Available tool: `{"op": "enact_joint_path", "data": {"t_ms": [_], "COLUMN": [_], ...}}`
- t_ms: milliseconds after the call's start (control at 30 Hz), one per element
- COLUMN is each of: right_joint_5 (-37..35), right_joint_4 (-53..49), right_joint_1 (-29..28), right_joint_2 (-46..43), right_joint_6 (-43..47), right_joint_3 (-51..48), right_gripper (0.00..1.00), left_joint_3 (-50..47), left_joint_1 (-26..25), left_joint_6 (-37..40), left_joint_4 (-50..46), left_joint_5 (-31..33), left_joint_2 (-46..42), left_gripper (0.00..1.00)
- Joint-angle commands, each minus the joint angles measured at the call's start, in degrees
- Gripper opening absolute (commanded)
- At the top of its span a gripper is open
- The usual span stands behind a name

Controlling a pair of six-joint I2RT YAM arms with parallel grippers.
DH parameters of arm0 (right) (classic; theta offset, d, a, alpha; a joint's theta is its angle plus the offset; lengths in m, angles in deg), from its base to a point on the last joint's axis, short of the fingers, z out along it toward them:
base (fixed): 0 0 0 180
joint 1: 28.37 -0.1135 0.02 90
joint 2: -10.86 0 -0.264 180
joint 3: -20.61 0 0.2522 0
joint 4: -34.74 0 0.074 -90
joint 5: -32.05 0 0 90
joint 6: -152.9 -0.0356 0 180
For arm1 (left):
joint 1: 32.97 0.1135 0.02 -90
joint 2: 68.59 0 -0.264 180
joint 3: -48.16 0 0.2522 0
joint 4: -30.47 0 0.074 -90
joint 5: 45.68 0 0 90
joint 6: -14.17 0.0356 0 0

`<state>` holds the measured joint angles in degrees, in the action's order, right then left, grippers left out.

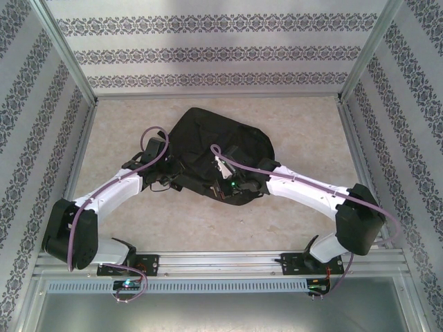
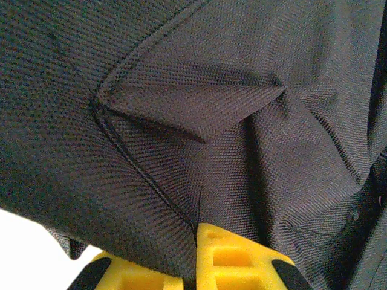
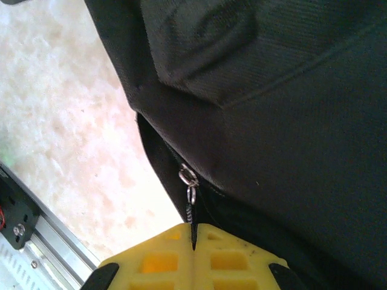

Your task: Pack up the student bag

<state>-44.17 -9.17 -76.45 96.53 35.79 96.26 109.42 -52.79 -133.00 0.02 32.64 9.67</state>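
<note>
You'll find the student bag (image 1: 211, 142) lying slumped and flat on the pale table (image 1: 124, 214), around mid-table and a little toward the far wall. It is black and soft, with a rounded outline and rumpled folds along its near edge. Close up, your left wrist view gives coarse woven black fabric (image 2: 181, 121) creased into a triangular fold with a seam running diagonally. Your right wrist view gives the bag's edge (image 3: 290, 121) with a small metal zipper pull (image 3: 191, 199) hanging on linked rings.
</note>
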Motion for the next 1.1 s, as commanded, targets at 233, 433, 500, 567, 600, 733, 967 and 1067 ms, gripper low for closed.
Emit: {"op": "enact_joint_path", "data": {"t_ms": [233,433,500,567,600,733,967,1067], "right_joint_5": [0.19,0.53,0.24,-0.77,-1.17,-2.46,-7.25,0.36], "right_joint_4": [-10.71,-14.83,-16.47,-18.28,-19.07,-21.58,-25.66,-22.07], "right_joint_1": [1.66,3.41,4.27,5.28,5.93,8.50,11.78,10.77], "right_joint_2": [-3.38,-5.12,-5.57,-5.97,-6.33,-8.89,-11.83,-13.18], "right_joint_6": [3.24,4.48,5.05,5.39,5.55,6.31,8.00,7.64], "right_joint_3": [-1.75,-2.43,-2.56,-2.35,-2.28,-1.75,-0.98,-2.28], "right_gripper": [0.00,0.00,0.00,0.00,0.00,0.00,0.00,0.00], "left_joint_3": [1.55,1.07,1.07,1.03,1.18,1.23,1.82,2.95], "left_joint_1": [2.68,4.14,4.41,4.54,4.63,4.88,5.16,5.12], "left_joint_6": [3.90,3.58,3.73,3.99,4.13,4.43,4.91,5.69], "left_joint_4": [-2.48,-2.73,-2.91,-3.20,-3.48,-4.09,-4.75,-4.98], "left_joint_5": [7.03,6.41,6.50,6.83,7.02,7.57,7.99,7.50], "left_joint_2": [-3.11,-3.81,-4.21,-4.33,-4.37,-4.39,-4.20,-3.71], "left_gripper": [0.03,0.01,0.01,0.00,0.00,0.00,0.00,0.00]}}
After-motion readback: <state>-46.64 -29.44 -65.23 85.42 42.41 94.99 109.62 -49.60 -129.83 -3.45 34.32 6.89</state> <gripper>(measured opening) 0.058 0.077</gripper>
